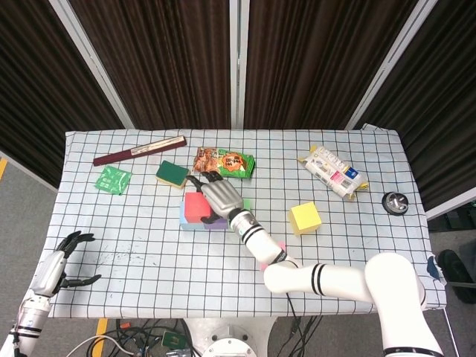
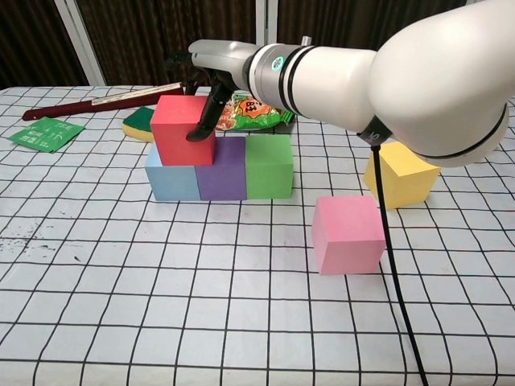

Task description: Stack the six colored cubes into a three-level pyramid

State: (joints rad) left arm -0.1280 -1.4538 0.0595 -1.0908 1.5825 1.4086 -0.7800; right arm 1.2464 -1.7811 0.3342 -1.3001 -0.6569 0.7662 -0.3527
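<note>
The right hand (image 2: pixel 203 88) reaches over the red cube (image 2: pixel 183 129), its thumb (image 2: pixel 201 127) pressed against the cube's front and its other fingers behind it, gripping it. The red cube sits on the bottom row of 3: it rests on the blue cube (image 2: pixel 170 181) and partly on the purple cube (image 2: pixel 223 169), with the green cube (image 2: pixel 269 165) further right. The pink cube (image 2: pixel 347 234) lies in front and to the right of the red cube, apart from the row. The yellow cube (image 2: pixel 400 174) stands well to its right. The left hand (image 1: pixel 59 264) hangs over the table near its left edge, fingers spread, holding nothing.
</note>
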